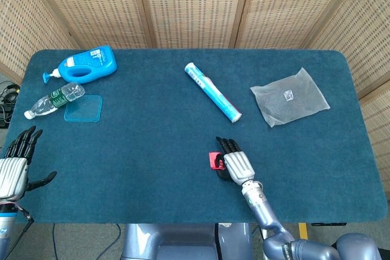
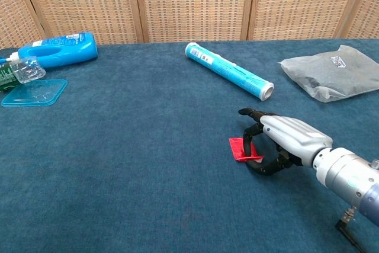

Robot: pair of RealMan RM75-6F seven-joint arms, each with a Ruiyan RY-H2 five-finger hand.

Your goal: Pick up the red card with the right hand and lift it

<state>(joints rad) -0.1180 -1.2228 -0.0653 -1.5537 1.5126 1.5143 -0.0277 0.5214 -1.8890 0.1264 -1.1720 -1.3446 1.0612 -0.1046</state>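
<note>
The red card [image 2: 241,150] is small and sits near the table's front edge, right of centre; in the head view a good part of the red card [image 1: 214,161] shows. My right hand [image 2: 278,140] pinches its right side between thumb and fingers, and its held edge looks tipped up off the cloth. From above, my right hand [image 1: 234,162] covers only part of the card. My left hand [image 1: 15,165] hovers open at the table's front left corner, fingers spread, holding nothing.
On the blue table cloth [image 1: 152,132] lie a cyan tube [image 1: 212,91] behind the card, a clear plastic bag [image 1: 289,97] at the right, and a blue detergent bottle [image 1: 85,65], a water bottle [image 1: 55,99] and a clear blue lid [image 1: 83,109] at the far left.
</note>
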